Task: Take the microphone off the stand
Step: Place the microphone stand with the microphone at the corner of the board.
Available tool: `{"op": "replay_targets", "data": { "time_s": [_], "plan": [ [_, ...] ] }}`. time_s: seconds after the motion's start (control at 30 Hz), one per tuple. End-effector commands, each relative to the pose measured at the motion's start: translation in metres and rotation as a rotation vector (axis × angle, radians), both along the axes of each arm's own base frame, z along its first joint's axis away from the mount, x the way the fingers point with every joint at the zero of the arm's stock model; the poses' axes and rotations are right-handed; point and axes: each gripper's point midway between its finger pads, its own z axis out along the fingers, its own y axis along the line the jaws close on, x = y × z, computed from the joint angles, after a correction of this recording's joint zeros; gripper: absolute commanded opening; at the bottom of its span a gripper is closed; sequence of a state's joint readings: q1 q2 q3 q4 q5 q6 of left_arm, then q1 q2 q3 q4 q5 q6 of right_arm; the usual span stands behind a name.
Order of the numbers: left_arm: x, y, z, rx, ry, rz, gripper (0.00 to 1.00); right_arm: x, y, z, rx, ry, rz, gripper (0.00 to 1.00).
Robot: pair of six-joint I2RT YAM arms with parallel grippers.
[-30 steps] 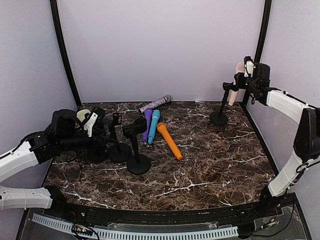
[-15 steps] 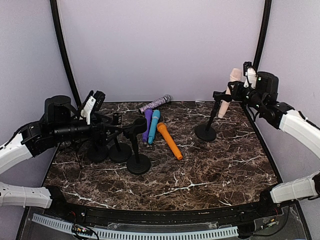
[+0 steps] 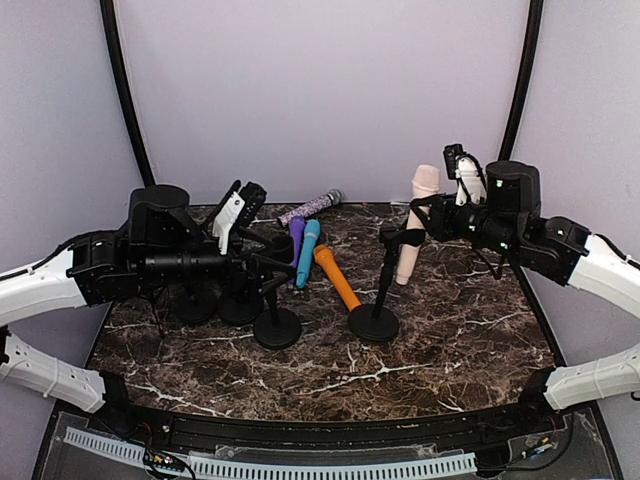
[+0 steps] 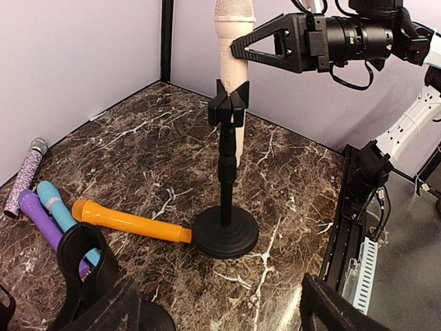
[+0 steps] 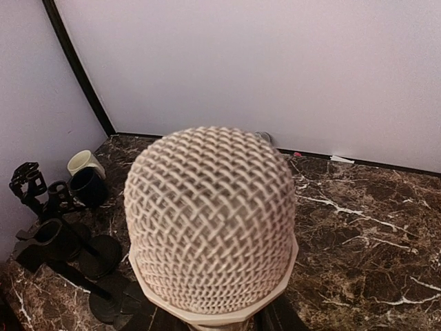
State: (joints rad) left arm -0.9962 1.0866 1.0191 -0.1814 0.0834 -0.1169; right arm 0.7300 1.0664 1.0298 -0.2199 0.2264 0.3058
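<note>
Gripping the mic (image 4: 233, 41) near its head, right gripper (image 4: 242, 48) is part-closed on it; mic sits in the stand (image 4: 225, 231) clip, mid-table. Left gripper (image 3: 240, 205) wide open, empty.

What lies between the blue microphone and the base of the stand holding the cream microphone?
The orange microphone lies there, one end at the stand base, the other near the blue microphone. The left wrist view shows it most clearly.

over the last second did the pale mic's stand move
Yes: the stand went left and nearer, from the right wall to the orange microphone.
</note>
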Motion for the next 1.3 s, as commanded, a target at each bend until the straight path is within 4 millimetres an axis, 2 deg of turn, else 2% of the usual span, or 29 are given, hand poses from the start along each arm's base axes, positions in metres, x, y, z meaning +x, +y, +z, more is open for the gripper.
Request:
{"op": "replay_targets", "data": {
  "time_s": [0.0, 0.2, 0.33, 0.5, 0.63, 0.93, 1.13, 1.27],
  "plan": [
    [-0.002, -0.014, 0.026, -0.073, -0.024, 0.018, 0.82, -0.023, 0.017, 0.047, 0.156, -0.092, 0.019, 0.00],
    [-0.013, -0.030, 0.028, -0.081, -0.023, 0.010, 0.82, -0.050, 0.049, 0.053, 0.168, -0.103, 0.076, 0.00],
    [-0.020, -0.039, 0.023, -0.077, -0.021, 0.006, 0.82, -0.061, 0.072, 0.047, 0.156, -0.113, 0.106, 0.00],
    [-0.020, -0.045, 0.007, -0.038, -0.019, 0.040, 0.82, -0.069, 0.099, 0.031, 0.114, -0.115, 0.150, 0.00],
    [-0.016, -0.045, -0.010, -0.005, -0.013, 0.078, 0.82, -0.075, 0.115, 0.028, 0.123, -0.135, 0.188, 0.00],
    [-0.004, -0.047, -0.048, 0.093, -0.042, 0.158, 0.83, -0.084, 0.135, 0.009, 0.090, -0.144, 0.248, 0.00],
    [0.000, -0.052, -0.058, 0.134, -0.075, 0.152, 0.84, -0.092, 0.141, 0.001, 0.081, -0.146, 0.301, 0.00],
    [-0.004, -0.057, -0.064, 0.133, -0.068, 0.116, 0.84, -0.093, 0.141, 0.000, 0.080, -0.144, 0.302, 0.00]
  ]
}}
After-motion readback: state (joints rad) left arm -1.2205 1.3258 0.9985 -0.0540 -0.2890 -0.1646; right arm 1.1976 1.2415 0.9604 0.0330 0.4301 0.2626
